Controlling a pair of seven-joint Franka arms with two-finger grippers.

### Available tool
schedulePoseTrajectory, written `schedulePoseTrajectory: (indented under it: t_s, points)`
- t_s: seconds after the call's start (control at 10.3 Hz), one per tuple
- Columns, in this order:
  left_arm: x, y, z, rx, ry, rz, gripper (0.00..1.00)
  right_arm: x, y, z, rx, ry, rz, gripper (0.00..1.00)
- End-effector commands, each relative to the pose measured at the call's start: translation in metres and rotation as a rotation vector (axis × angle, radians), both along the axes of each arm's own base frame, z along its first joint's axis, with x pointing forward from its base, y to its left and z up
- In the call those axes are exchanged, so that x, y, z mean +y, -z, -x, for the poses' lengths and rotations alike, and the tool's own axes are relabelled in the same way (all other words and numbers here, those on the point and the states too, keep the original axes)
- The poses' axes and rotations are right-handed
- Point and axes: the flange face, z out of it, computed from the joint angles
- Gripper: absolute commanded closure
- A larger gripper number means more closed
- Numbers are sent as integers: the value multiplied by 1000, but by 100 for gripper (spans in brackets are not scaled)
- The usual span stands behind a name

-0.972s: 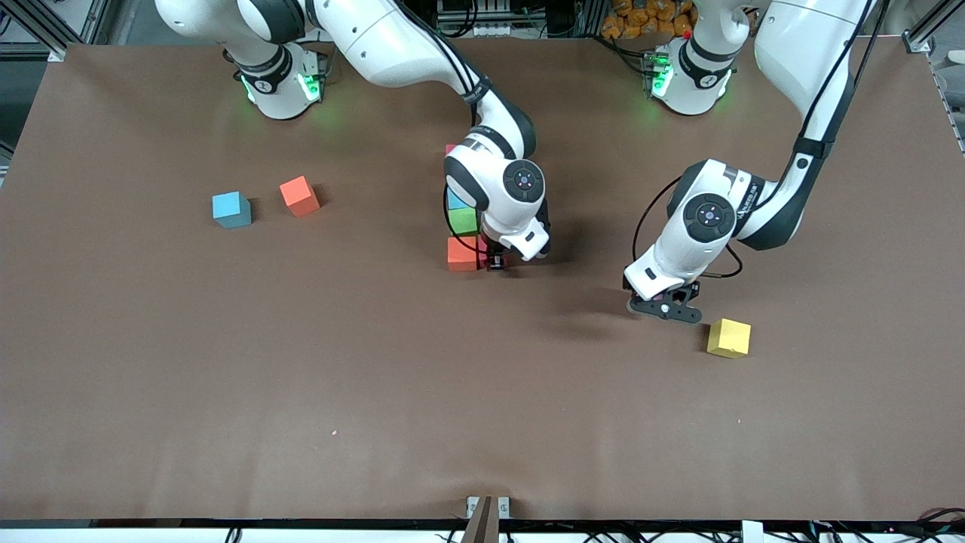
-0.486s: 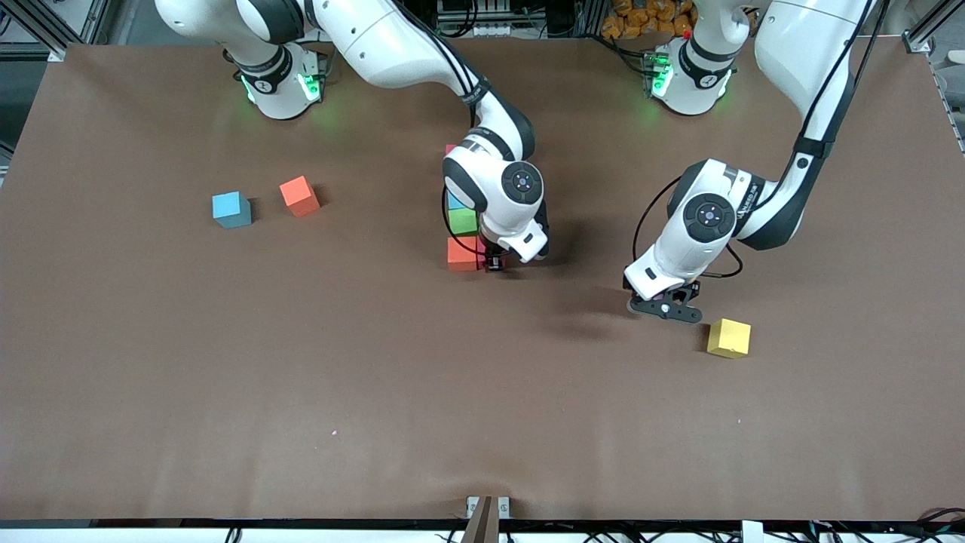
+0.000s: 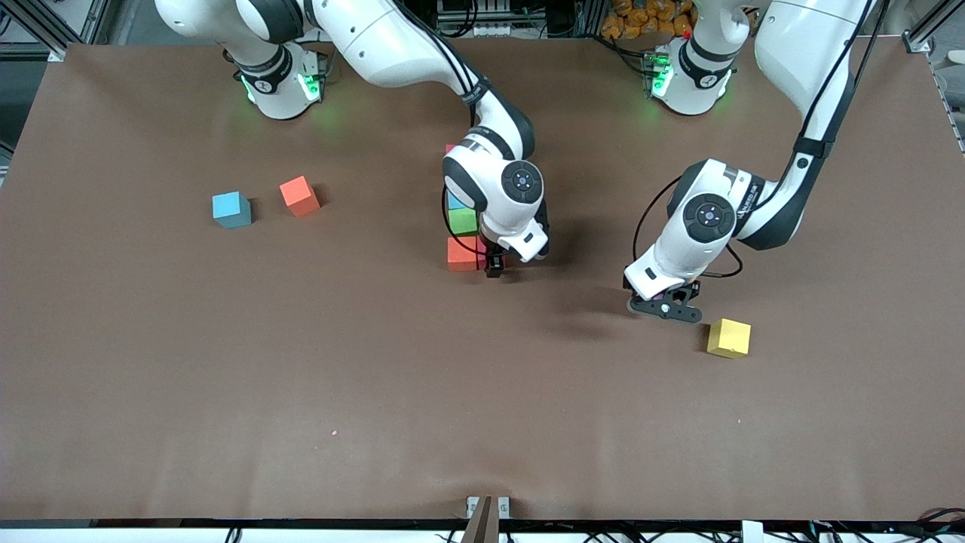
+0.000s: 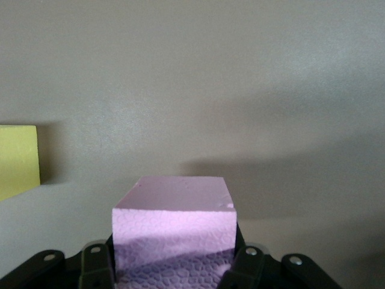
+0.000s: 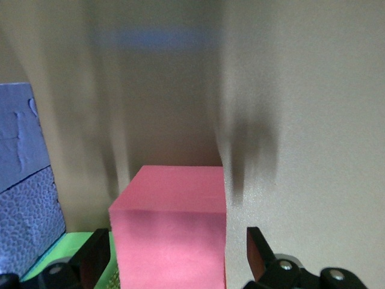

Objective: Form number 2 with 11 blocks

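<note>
The brown table (image 3: 226, 392) carries the whole job, with both white arms reaching over it; the right gripper (image 3: 494, 265) is down at the partly built number 2 (image 3: 464, 226), a short column of matte foam cubes in the middle of the table, and its fingers (image 5: 260, 250), shut on a block a moment ago, now stand apart on either side of a pink foam cube (image 5: 171, 223) with a visible gap on at least one side; I judge that this cube has just been let go into the row nearest the front camera, right beside the orange-red cube (image 3: 464, 253), so one more piece of the digit is placed.

The left gripper (image 3: 665, 308) hovers over bare table, unchanged, clamped on a pale purple foam cube (image 4: 174, 232), just beside the yellow foam cube (image 3: 729, 337) that lies loose toward the left arm's end; this arm waits.

Toward the right arm's end, well apart from the digit, a light blue foam cube (image 3: 231, 209) and an orange foam cube (image 3: 299, 195) lie near each other, untouched; several blocks are therefore yet to be added.

Much of the digit is hidden under the right arm's wrist in the front view; the orange-red cube, a green cube (image 3: 462, 220), slivers of a blue one and a pink one farther from the camera show, so its true shape and count cannot be made out.
</note>
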Motion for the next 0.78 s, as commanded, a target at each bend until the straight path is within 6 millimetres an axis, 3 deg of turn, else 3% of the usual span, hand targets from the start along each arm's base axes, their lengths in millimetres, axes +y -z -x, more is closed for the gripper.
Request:
schedulePoseTrajectory:
  t_s: [0.0,0.39,0.49,0.68]
  points:
    - [-1,-10,4,-7,-3,-17,35,-4,-25,3,17,21,-10,0]
    - [-14,-20,9,6,30,-23,36,-5,-56,2,39,49,-46,0]
    - [-25,-24,10,2,58,-14,36,-17,-70,-14,29,75,-62,0]
    - [-28,-25,10,3,131,-13,36,-62,-97,-64,-1,159,-96,0]
